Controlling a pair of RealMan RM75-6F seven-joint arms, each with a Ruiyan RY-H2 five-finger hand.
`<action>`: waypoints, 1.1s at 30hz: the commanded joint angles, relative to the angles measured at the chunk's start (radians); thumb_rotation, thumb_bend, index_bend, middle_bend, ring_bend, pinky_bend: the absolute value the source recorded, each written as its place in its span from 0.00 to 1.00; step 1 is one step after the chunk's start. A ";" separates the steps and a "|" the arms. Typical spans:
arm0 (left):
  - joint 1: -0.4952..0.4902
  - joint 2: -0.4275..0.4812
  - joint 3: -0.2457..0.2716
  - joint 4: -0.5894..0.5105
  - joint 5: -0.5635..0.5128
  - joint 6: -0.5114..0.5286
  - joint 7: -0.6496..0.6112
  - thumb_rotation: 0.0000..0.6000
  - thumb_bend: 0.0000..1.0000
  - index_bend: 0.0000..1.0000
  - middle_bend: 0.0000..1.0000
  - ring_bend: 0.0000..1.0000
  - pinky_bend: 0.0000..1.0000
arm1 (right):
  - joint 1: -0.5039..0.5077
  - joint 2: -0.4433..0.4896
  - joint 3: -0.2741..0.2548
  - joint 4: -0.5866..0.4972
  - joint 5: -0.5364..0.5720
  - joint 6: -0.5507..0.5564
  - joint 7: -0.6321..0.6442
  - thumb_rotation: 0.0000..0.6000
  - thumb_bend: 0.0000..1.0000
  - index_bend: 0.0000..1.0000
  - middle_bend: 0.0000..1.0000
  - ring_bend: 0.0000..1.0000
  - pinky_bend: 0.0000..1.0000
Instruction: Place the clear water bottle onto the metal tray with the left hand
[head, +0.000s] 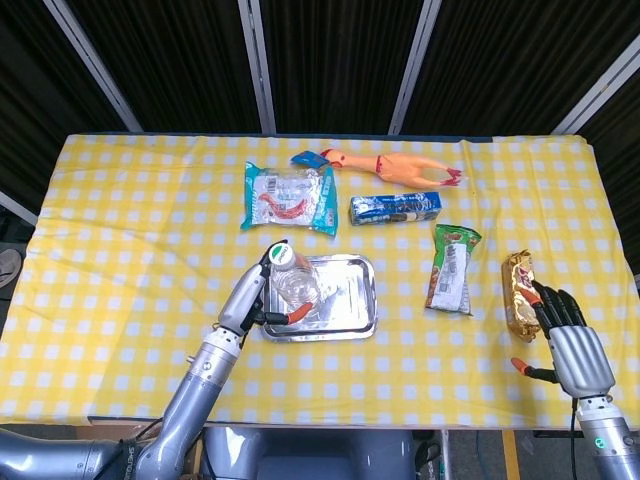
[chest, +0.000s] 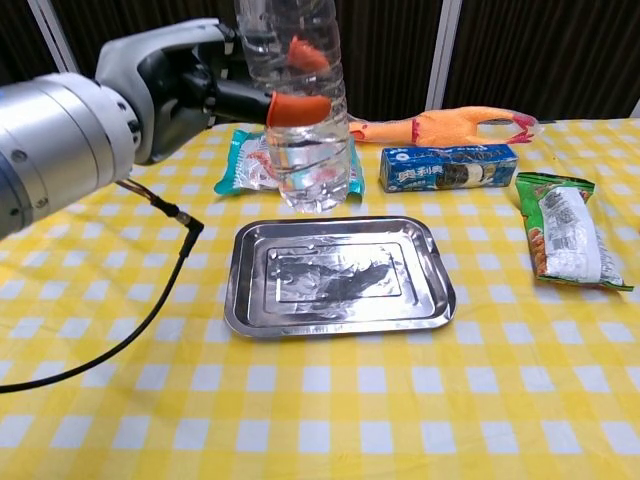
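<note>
My left hand (head: 250, 298) grips the clear water bottle (head: 297, 284) around its middle and holds it upright in the air over the left part of the metal tray (head: 350, 300). The chest view shows the bottle (chest: 310, 165) well above the tray (chest: 340, 275), with the left hand (chest: 165, 85) at upper left and its orange fingertips wrapped on the bottle. The bottle's cap is cut off there. My right hand (head: 565, 345) hovers at the table's right front edge, fingers apart, holding nothing.
Behind the tray lie a sausage packet (head: 287, 196), a rubber chicken (head: 395, 168) and a blue biscuit box (head: 395, 207). A green snack packet (head: 455, 268) and a gold packet (head: 521, 293) lie to the right. A black cable (chest: 150, 320) hangs from my left arm.
</note>
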 joint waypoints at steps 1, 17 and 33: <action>0.000 0.028 0.000 -0.030 -0.043 0.046 0.048 1.00 0.43 0.45 0.41 0.00 0.09 | 0.000 -0.001 0.000 0.000 -0.001 0.001 0.000 1.00 0.05 0.11 0.00 0.02 0.00; 0.018 0.025 0.045 0.145 -0.007 -0.037 -0.107 1.00 0.43 0.46 0.41 0.00 0.09 | 0.004 -0.006 0.000 0.002 0.016 -0.019 -0.015 1.00 0.05 0.11 0.00 0.02 0.00; -0.125 -0.179 0.010 0.234 -0.124 -0.087 -0.020 1.00 0.43 0.46 0.41 0.00 0.10 | 0.010 -0.009 -0.003 0.015 0.016 -0.031 -0.006 1.00 0.05 0.11 0.00 0.02 0.00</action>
